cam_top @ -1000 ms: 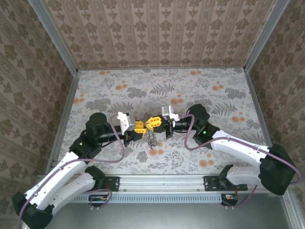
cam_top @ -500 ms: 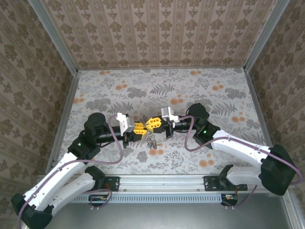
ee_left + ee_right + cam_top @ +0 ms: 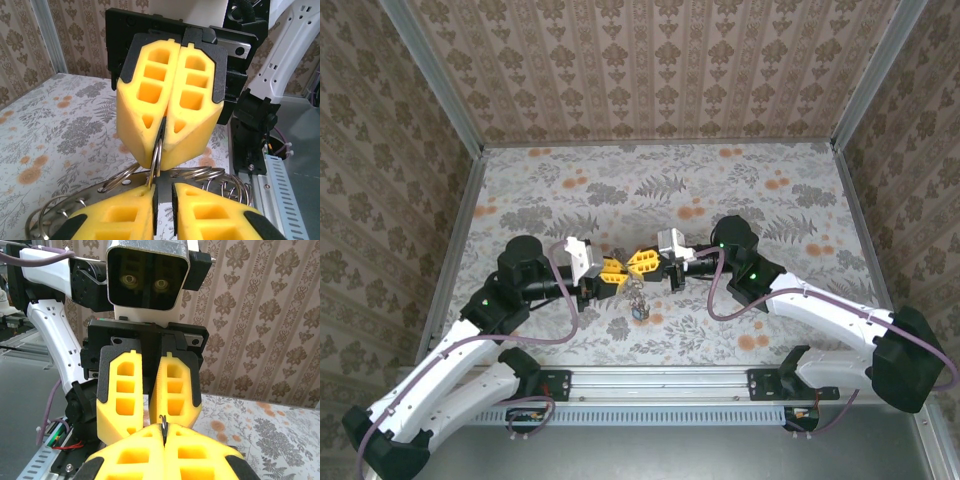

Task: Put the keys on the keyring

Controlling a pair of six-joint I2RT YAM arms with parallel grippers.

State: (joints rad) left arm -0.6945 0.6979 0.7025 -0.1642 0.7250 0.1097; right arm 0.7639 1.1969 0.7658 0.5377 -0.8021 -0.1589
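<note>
From above, the yellow-fingered left hand [image 3: 617, 268] and right hand [image 3: 638, 262] met tip to tip over the floral surface [image 3: 520, 200], the grey metal keyring [image 3: 638, 299] dangling beneath. Left wrist: right hand pinched its wire. Right wrist: left hand narrowly parted.

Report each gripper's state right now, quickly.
Left gripper: fingers nearly together, a narrow gap; grip cannot be told.
Right gripper: closed on a thin wire loop of the keyring.
</note>
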